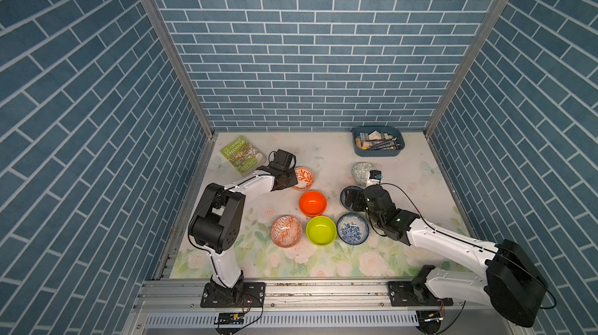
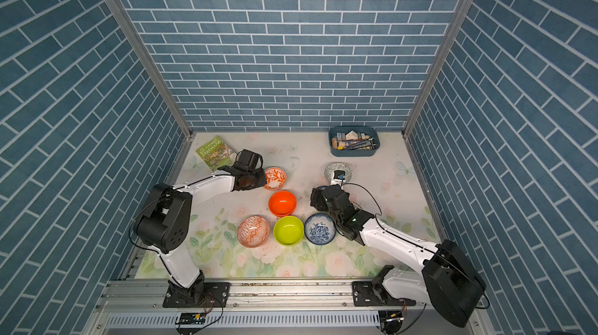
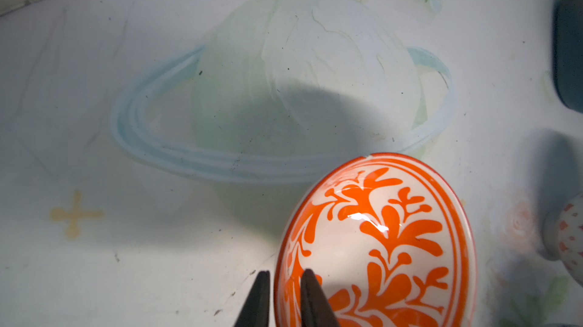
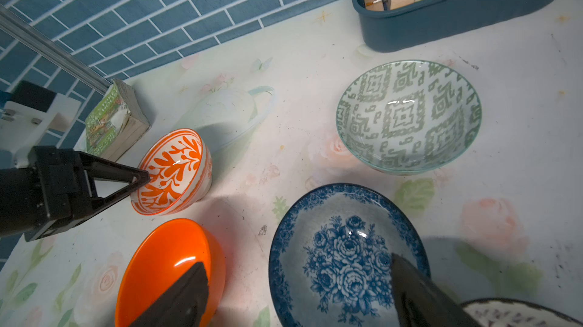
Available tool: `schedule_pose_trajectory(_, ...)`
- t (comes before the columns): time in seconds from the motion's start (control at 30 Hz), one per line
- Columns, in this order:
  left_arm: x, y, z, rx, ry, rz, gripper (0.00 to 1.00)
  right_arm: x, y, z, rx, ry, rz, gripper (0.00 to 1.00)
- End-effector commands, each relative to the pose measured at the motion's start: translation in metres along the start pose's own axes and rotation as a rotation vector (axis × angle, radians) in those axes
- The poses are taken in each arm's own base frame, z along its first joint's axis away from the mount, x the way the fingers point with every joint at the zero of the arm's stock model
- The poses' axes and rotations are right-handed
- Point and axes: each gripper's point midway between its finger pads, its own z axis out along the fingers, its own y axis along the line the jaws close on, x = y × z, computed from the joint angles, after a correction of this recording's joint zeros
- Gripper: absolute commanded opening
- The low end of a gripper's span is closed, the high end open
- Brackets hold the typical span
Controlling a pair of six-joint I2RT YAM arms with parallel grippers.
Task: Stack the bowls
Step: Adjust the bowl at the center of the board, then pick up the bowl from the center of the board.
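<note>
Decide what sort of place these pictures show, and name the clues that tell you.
Most likely a robot lab cell staged as a home, not a real kitchen: printed blue brick panels, the left arm and right arm bolted to a metal rail, and a floral table cover.

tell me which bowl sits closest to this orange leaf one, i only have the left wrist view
observer: The plain orange bowl stands right beside the orange leaf bowl, on the side nearer the robot.
operator: where is the right gripper
observer: The right gripper hangs open over a blue floral bowl, to the right of the plain orange bowl.
operator: any others nearer me
observer: Three stand in a row nearest the robot: an orange geometric bowl, a lime-green bowl and a second blue floral bowl.
</note>
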Motion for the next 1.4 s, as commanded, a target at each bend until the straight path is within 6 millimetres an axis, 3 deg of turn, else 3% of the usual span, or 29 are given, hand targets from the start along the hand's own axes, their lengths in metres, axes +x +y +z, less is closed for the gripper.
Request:
schedule_pose_trajectory(0.0, -0.001, -0.004, -0.014, 0.035, -0.036, -0.007, 0.32, -0.009, 0.002, 0.001, -0.020, 0.070, 0.022, 0.92)
schedule_pose_trajectory(0.1, -0.001, -0.003, -0.024, 0.050, -0.065, -0.012, 0.53, -0.007, 0.001, 0.005, -0.057, 0.158, 0.075, 0.92)
schedule_pose_trajectory(0.3, 0.004, 0.011, -0.055, 0.037, -0.109, -0.049, 0.84, 0.015, 0.008, 0.009, -0.109, 0.248, 0.093, 0.87)
schedule_pose_trajectory(0.4, 0.019, 0.023, -0.072, 0.031, -0.099, -0.067, 0.92, 0.021, 0.011, 0.006, -0.121, 0.241, 0.080, 0.87)
schedule_pose_trajectory(0.73, 0.096, 0.073, -0.118, -0.018, 0.000, -0.101, 0.92, 0.036, 0.016, 0.005, -0.110, 0.214, 0.033, 0.86)
schedule_pose_trajectory(0.87, 0.112, 0.082, -0.132, 0.003, -0.006, -0.138, 0.90, 0.037, 0.013, 0.005, -0.110, 0.194, 0.034, 0.86)
schedule_pose_trajectory(1.0, 0.132, 0.085, -0.132, 0.039, 0.020, -0.165, 0.85, 0.038, 0.011, 0.005, -0.108, 0.192, 0.040, 0.86)
schedule_pose_trajectory(1.17, 0.143, 0.073, -0.135, 0.063, 0.028, -0.152, 0.81, 0.038, 0.011, 0.004, -0.111, 0.187, 0.046, 0.86)
schedule_pose_trajectory(1.37, 0.168, 0.084, -0.124, -0.010, 0.084, -0.131, 0.70, 0.040, 0.010, 0.003, -0.113, 0.193, 0.051, 0.86)
